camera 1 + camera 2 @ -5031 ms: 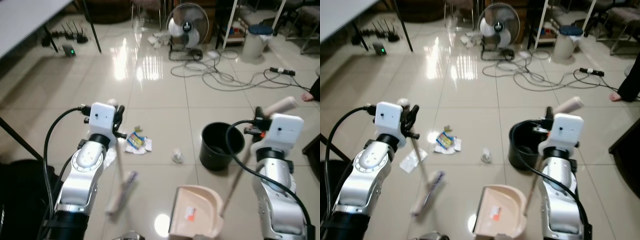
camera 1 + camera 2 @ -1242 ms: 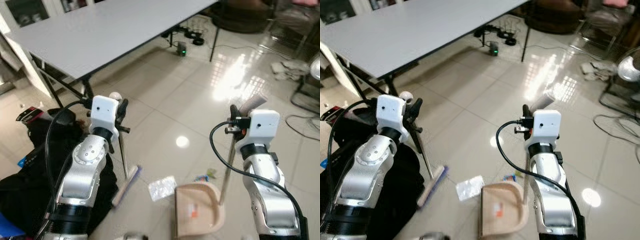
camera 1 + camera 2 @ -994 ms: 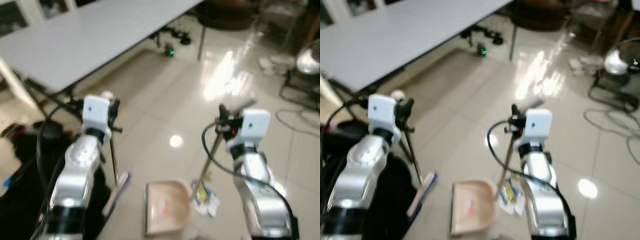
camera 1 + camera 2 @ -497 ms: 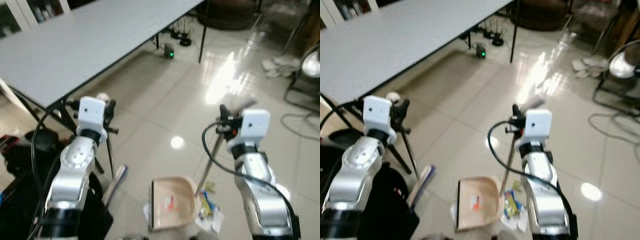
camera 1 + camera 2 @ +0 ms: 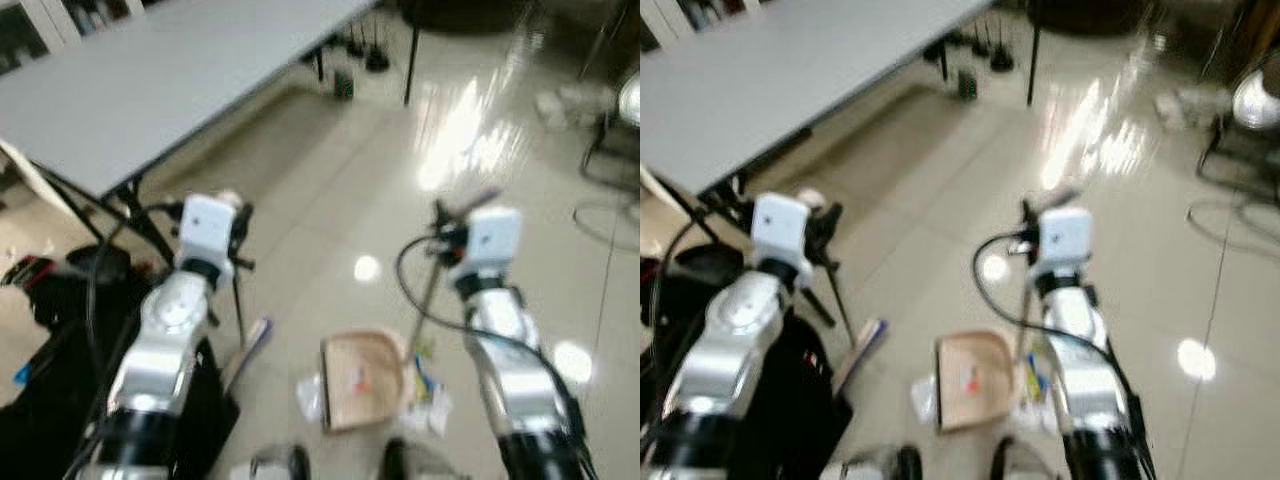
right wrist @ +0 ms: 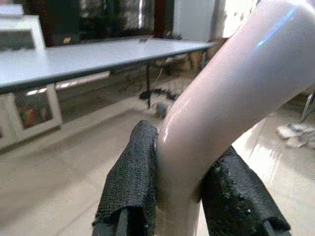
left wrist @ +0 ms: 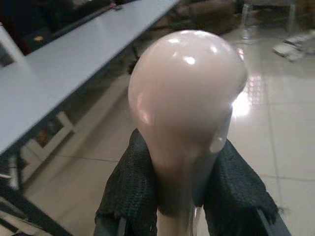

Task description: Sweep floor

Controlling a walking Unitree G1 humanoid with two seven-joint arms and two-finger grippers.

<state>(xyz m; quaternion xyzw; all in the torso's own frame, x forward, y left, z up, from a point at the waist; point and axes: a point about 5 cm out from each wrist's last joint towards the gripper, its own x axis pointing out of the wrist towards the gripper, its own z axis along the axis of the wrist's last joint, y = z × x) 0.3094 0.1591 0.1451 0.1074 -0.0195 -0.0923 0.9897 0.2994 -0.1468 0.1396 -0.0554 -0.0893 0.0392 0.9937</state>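
1. A glossy beige tiled floor [image 5: 330, 190] spreads ahead, streaked with bright reflections, and a long grey table [image 5: 150, 80] on black legs runs along the robot's left. Both head views are somewhat blurred.

2. The left gripper [image 7: 172, 196] has its padded black fingers [image 7: 130, 191] pressed against either side of the broom handle [image 7: 184, 113], just below its rounded, pale pink knob. In the left eye view the thin dark shaft drops from that grip to the broom head [image 5: 248, 350], a pale flat bar with a bluish edge lying on the tiles beside a black bag [image 5: 60, 390] on the robot's left.

3. The right gripper [image 6: 182, 196] pinches the dustpan handle [image 6: 231, 93], a smooth pale pink tube that bends just above the fingers [image 6: 133, 182]. Its dark pole slants down to the dustpan [image 5: 360, 378].

4. The dustpan is a beige scoop resting on the floor between the two arms, with a small orange mark, possibly a label, on its inner face.

5. Litter [image 5: 425, 385] lies just beside the pan on the robot's right, with blue and yellow wrapper colours showing through the blur; a whitish scrap [image 5: 308, 395] sits against the pan's other side.

6. At the lower edge, two dark rounded shapes [image 5: 395, 462] are probably the robot's feet.
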